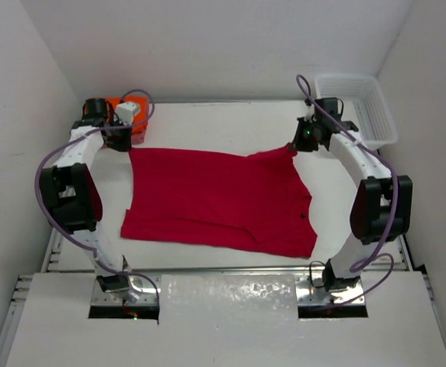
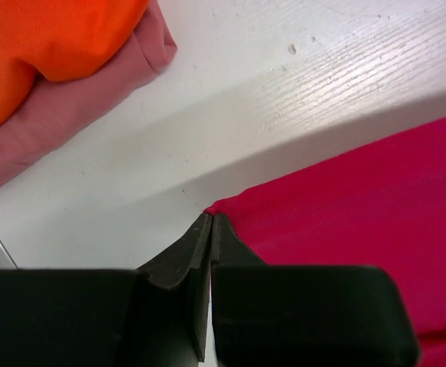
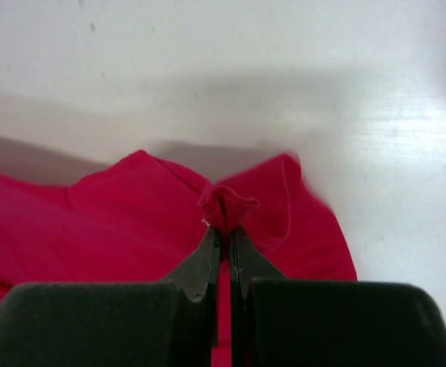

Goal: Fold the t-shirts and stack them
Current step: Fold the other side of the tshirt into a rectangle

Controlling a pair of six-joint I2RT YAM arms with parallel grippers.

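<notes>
The red shirt (image 1: 215,202) lies spread and mostly flat across the middle of the table (image 1: 207,122), plain cloth with its far right corner pulled up into a small bunch. The right gripper (image 3: 224,229) is clamped on that bunch, near the basket (image 1: 360,107). The left gripper (image 2: 209,222) is closed with its tips at the shirt's far left corner, though whether cloth is pinched I cannot tell; just beyond it, the orange shirt (image 2: 47,38) rests on the pink shirt (image 2: 69,107).

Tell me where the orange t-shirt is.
In the top view, the orange t-shirt sits far left on the table, just behind the left gripper. The left wrist view shows it lying on the salmon-pink t-shirt, apart from the crimson t-shirt.
</notes>
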